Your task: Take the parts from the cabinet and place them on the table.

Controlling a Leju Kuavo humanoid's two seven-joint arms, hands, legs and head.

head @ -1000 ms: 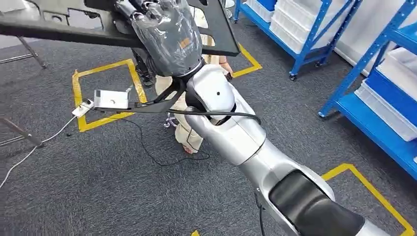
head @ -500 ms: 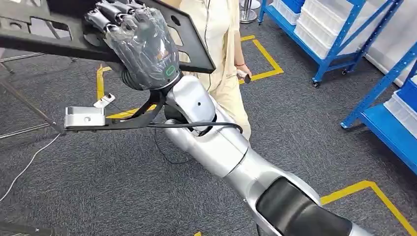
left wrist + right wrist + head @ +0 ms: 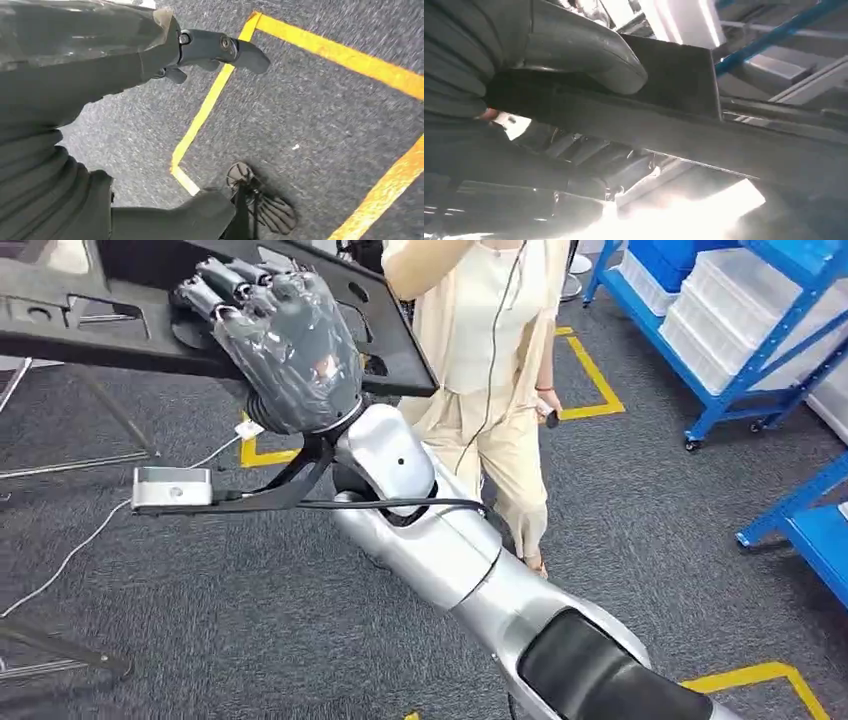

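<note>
Black panel part [image 3: 120, 325], a flat moulded piece with cut-outs and recesses, is held up in the air in the head view, stretching from the picture's left edge to a corner near the person's waist. The right hand [image 3: 285, 350] grasps it along its near edge, fingers [image 3: 215, 290] curled over the top face; in the right wrist view the thick grey thumb [image 3: 589, 47] presses against the part's underside [image 3: 664, 125]. The silver right arm [image 3: 430, 530] rises diagonally from the lower right.

The left hand [image 3: 75, 90] hangs over the grey carpet [image 3: 310, 115], its fingers apart and grasping nothing, above a corner of yellow floor tape [image 3: 200, 120].

A person in pale clothes [image 3: 495, 370] stands just beyond the part's right corner, close to it. Blue shelving with white bins [image 3: 720, 310] stands further right, with bare carpet between it and the person. Thin metal stand legs [image 3: 100, 430] sit under the part at the left.
</note>
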